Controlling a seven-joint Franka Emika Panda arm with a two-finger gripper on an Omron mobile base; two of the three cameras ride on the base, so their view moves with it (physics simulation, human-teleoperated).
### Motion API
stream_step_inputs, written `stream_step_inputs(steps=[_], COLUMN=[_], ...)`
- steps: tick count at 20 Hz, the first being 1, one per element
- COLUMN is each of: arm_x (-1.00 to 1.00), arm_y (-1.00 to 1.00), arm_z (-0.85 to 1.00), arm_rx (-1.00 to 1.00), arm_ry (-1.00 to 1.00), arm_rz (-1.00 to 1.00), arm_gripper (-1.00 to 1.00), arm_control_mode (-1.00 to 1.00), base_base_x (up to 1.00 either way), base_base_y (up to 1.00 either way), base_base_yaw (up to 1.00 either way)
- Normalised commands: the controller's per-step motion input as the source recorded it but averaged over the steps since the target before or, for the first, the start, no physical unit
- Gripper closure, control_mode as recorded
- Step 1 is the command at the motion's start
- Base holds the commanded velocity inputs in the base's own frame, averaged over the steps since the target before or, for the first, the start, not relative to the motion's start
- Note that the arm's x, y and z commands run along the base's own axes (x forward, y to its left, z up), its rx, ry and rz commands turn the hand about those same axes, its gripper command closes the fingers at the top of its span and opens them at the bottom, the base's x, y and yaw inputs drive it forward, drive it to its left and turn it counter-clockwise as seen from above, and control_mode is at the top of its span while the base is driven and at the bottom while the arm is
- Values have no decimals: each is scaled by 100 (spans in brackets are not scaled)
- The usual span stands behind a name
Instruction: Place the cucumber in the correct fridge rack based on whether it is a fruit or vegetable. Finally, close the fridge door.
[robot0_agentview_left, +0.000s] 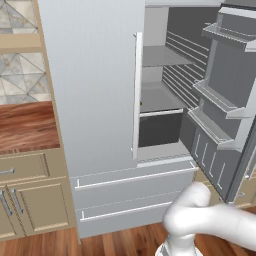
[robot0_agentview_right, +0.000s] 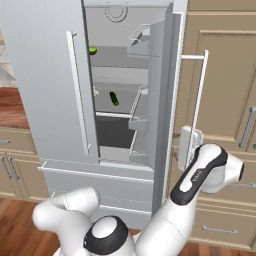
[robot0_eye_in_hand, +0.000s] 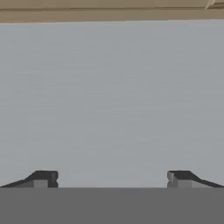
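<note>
The cucumber (robot0_agentview_right: 114, 98), a small dark green rod, lies on the fridge rack (robot0_agentview_right: 113, 115), the lower wide grey shelf, also seen from the other side (robot0_agentview_left: 159, 98). The fridge's right door (robot0_agentview_right: 161, 95) stands open, and its inner bins (robot0_agentview_left: 216, 100) face the left base view. My gripper (robot0_agentview_right: 183, 146) is outside the fridge, at the door's outer side beside the lower part of its white handle (robot0_agentview_right: 201, 90). In the hand view the gripper (robot0_eye_in_hand: 111, 177) is open, fingers (robot0_eye_in_hand: 43, 178) wide apart, nothing between them, facing a flat grey surface close ahead.
A round green lime (robot0_agentview_right: 93, 50) sits on the upper shelf, and a whitish garlic bulb (robot0_agentview_right: 95, 91) at the lower shelf's left end. The closed left door (robot0_agentview_left: 95, 85) and freezer drawers (robot0_agentview_left: 135, 180) fill the front. Tan cabinets (robot0_agentview_right: 225, 100) stand to the right.
</note>
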Motion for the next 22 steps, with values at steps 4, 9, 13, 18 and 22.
stream_step_inputs(steps=[4, 9, 13, 18, 22], arm_x=[0, 1, 12, 35, 43], arm_y=[100, 100, 100, 99, 91], arm_z=[11, 11, 13, 10, 18], arm_rx=[-11, -11, -10, -12, -11], arm_ry=[-20, -22, -22, -15, -5], arm_rz=[1, 0, 0, -14, -25], arm_gripper=[-100, -100, -100, -100, -100], arm_control_mode=[-100, -100, -100, -100, -100], base_base_x=[0, 0, 0, 0, 0], base_base_y=[0, 0, 0, 0, 0], base_base_yaw=[0, 0, 0, 0, 0])
